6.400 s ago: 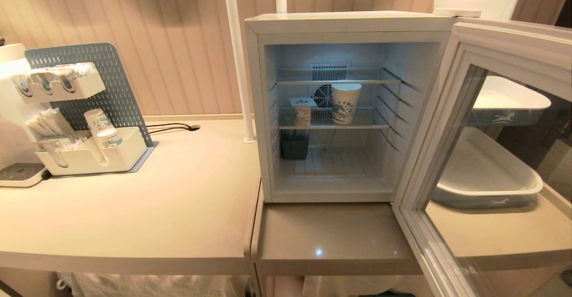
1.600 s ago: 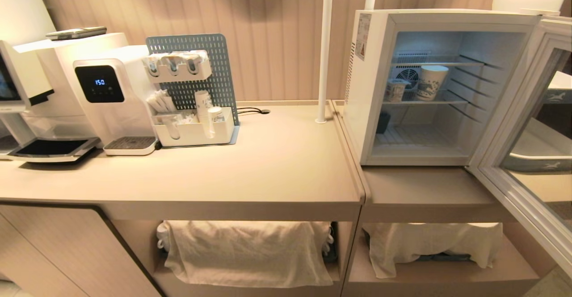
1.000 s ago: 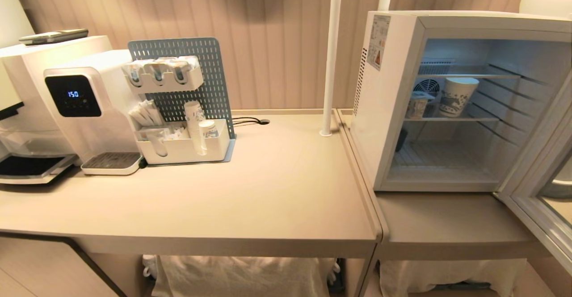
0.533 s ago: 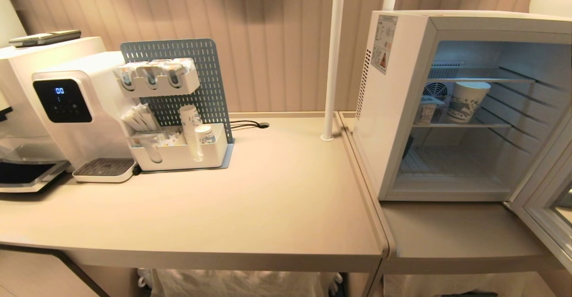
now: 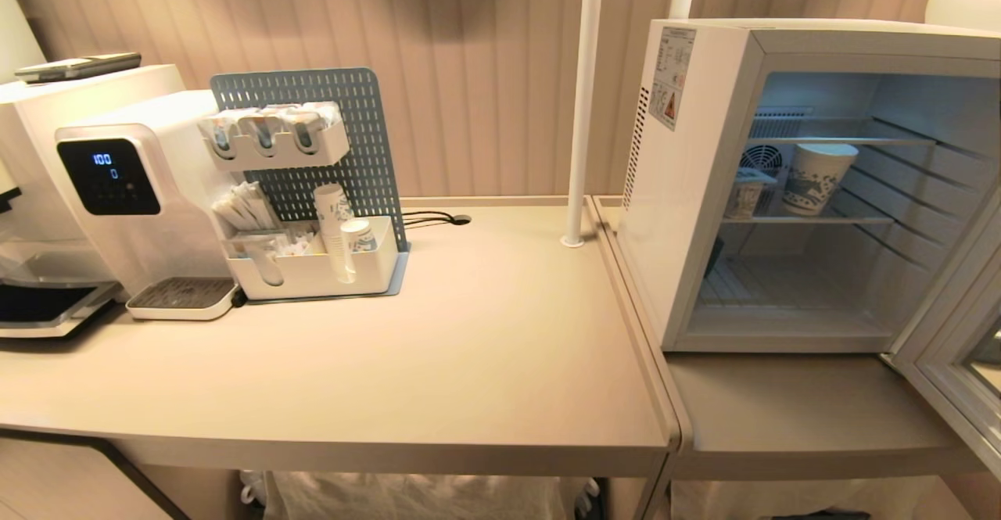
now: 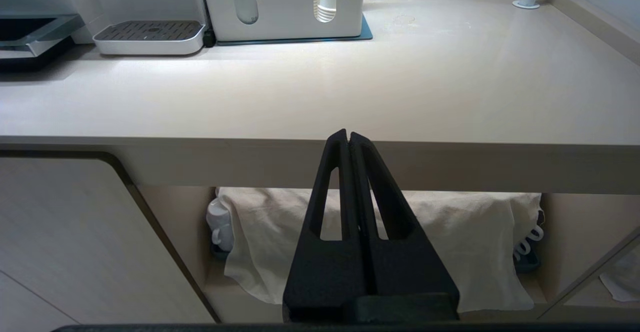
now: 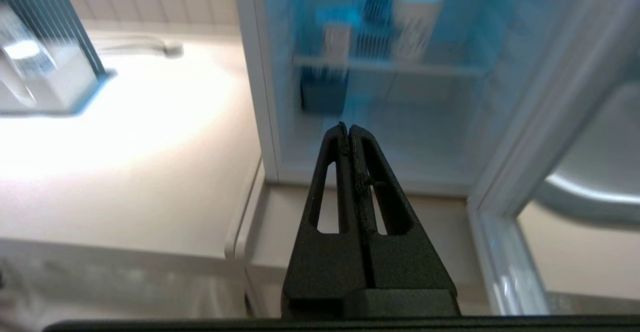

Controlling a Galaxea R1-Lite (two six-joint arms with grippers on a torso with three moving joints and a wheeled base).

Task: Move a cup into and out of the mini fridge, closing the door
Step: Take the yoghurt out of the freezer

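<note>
The mini fridge (image 5: 688, 160) stands open on the right of the counter, its inside lit. On its middle wire shelf, at the left, sits a small clear lidded container, which shows blurred in the right wrist view (image 7: 336, 37). The door (image 5: 950, 364) is swung wide to the right. My right gripper (image 7: 348, 127) is shut and empty. It hangs in front of the fridge opening (image 7: 250, 72), short of it, beside the door frame (image 7: 530, 147). My left gripper (image 6: 348, 133) is shut and empty, low before the counter's front edge. Neither arm shows in the head view.
A taller patterned paper cup (image 5: 817, 178) stands right of the container on the same shelf, with a dark box (image 7: 324, 92) below the container. On the counter (image 5: 469, 332) are a water dispenser (image 5: 133, 191), a pegboard organiser with stacked cups (image 5: 313, 266) and a white pole (image 5: 583, 98). Cloth (image 6: 450, 232) hangs underneath.
The whole head view shifted as the camera moved, bringing more of the counter into view, then held still for the last half second. Nothing on the counter or in the fridge has moved.
</note>
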